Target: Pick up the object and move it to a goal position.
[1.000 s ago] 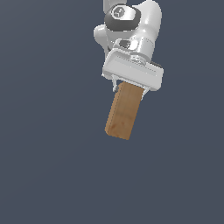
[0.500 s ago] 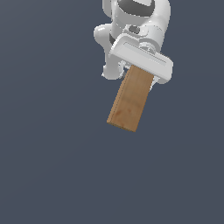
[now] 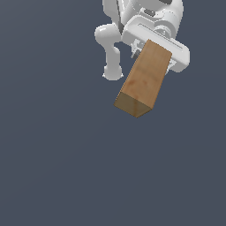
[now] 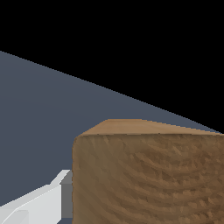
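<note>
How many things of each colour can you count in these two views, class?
Brown: 1, the block
White: 1, the gripper gripping it
Total: 2

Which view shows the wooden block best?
The exterior view: the whole block shows, hanging tilted from the gripper. The wrist view shows only one end of it, close up, beside a white finger.
</note>
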You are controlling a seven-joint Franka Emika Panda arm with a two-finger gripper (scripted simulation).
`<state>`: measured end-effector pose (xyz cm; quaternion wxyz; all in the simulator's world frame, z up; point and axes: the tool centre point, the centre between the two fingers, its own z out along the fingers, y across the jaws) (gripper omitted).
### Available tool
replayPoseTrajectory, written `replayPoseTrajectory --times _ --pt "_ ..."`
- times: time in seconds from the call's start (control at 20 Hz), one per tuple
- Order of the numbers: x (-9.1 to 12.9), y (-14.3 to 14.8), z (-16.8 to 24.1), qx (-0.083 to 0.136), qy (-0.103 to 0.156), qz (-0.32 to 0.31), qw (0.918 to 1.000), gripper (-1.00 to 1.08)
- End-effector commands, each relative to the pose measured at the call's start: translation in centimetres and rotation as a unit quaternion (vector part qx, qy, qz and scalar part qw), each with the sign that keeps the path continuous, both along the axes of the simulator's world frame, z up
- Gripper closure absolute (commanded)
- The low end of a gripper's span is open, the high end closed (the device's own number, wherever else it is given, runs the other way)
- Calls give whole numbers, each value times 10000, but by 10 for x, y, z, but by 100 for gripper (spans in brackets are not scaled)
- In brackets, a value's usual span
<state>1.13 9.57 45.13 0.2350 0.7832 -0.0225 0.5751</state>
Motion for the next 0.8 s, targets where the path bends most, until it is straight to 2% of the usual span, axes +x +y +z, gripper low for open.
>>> replayPoseTrajectory --times 0.0,0.35,0.75 --pt "-4 6 19 -48 -307 -71 9995 108" --pt "-13 20 40 -181 -778 -217 9966 108" --pt "-18 28 50 -258 -1008 -298 9941 108"
